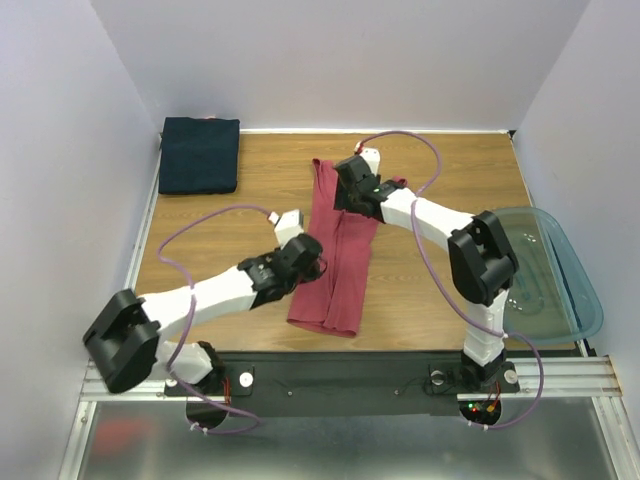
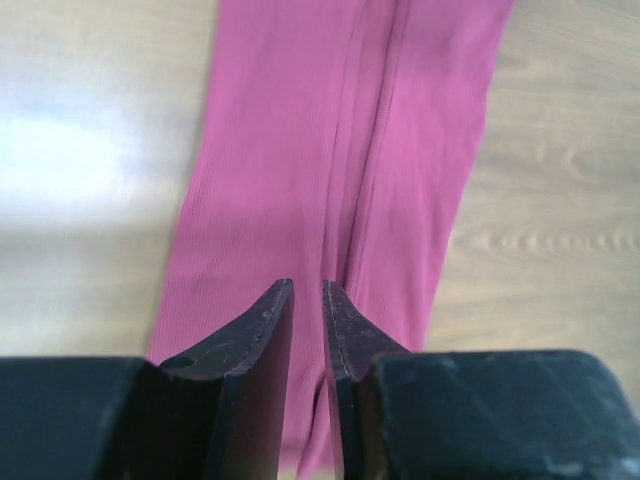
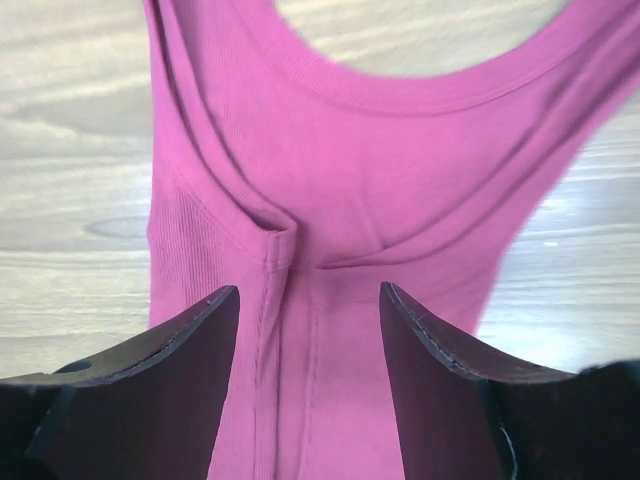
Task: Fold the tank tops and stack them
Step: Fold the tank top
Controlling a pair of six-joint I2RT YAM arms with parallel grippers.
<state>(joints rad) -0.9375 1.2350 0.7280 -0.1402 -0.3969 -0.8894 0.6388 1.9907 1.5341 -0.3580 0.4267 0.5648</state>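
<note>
The rose-red tank top (image 1: 335, 285) lies folded lengthwise into a long strip down the middle of the wooden table. Its straps point to the far side. My right gripper (image 1: 350, 190) hovers over the strap end, open. In the right wrist view its jaws (image 3: 309, 290) straddle the cloth (image 3: 350, 150) just below the scooped neckline, gripping nothing. My left gripper (image 1: 312, 248) is at the strip's left edge, midway along. Its jaws (image 2: 307, 285) stand a narrow gap apart above the cloth (image 2: 300, 150), which shows through the gap. The dark navy tank top (image 1: 200, 155) lies as a flat rectangle at the far left corner.
A translucent blue-green plastic tub (image 1: 555, 275) hangs over the table's right edge beside the right arm. White walls enclose the table on the left, the far side and the right. A black rail (image 1: 330, 380) carrying both arm bases runs along the near edge.
</note>
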